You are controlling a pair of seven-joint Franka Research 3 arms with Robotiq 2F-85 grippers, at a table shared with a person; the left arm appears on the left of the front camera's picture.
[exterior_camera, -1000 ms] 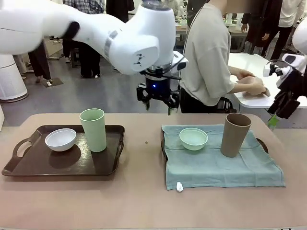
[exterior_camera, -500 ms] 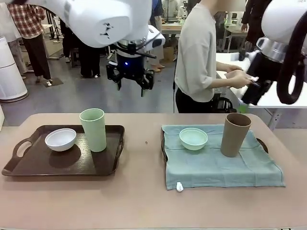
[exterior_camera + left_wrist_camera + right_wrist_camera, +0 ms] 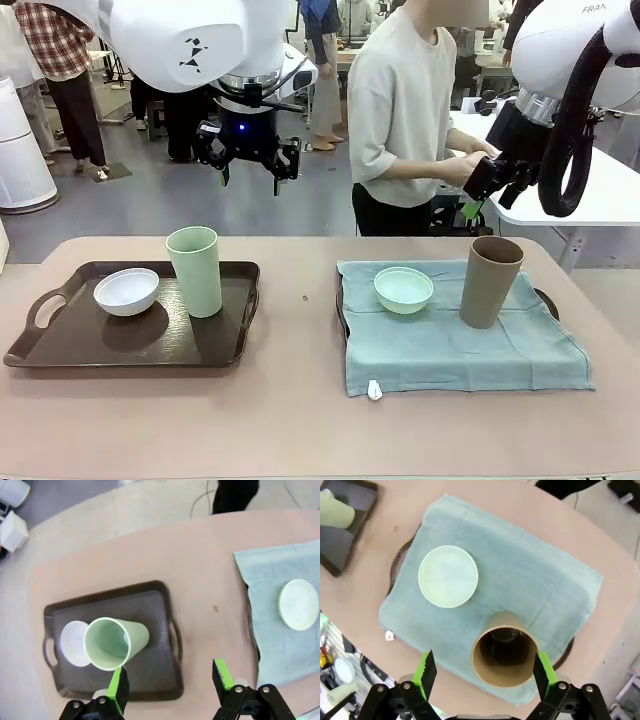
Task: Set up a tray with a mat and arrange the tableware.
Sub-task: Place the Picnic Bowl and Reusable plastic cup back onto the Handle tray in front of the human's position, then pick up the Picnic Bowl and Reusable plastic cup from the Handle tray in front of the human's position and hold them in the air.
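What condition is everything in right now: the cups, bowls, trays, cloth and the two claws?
white bowl: upright, empty, on left tray
pale-green tumbler: upright, empty, on left tray
mint-green bowl: upright, empty, on mat
tan-brown tumbler: upright, on mat
mat: spread over right tray
left tray: no mat
left gripper: open, holding nothing
right gripper: open, holding nothing

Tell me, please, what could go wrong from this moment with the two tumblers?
1. The tan-brown tumbler stands on the cloth mat. The open right tool hangs above it, and an off-centre descent might tip it.
2. The pale-green tumbler stands close to the white bowl on the dark tray. A finger of the open left tool could strike the bowl.
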